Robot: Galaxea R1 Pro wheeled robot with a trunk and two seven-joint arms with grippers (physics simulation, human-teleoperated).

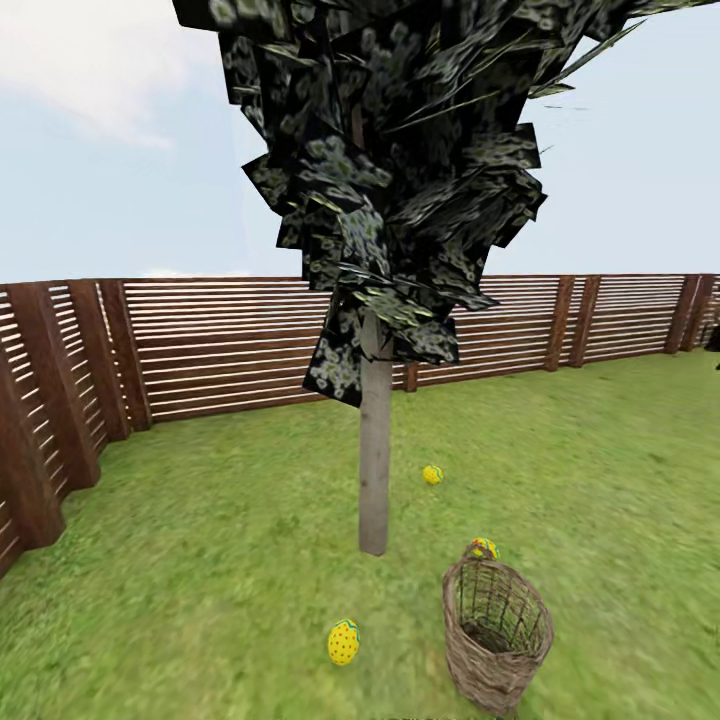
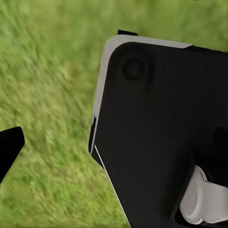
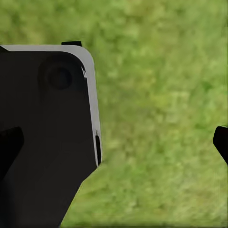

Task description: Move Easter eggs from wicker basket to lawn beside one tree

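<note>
Judging from the head view, three Easter eggs were seen on the lawn around the tree, basket lower right looking empty; finger spacing on both grippers could not be told; a final check was advised.

A brown slatted fence with thick posts runs around the yard's far side and left corner, under pale blue sky with soft white cloud.
</note>
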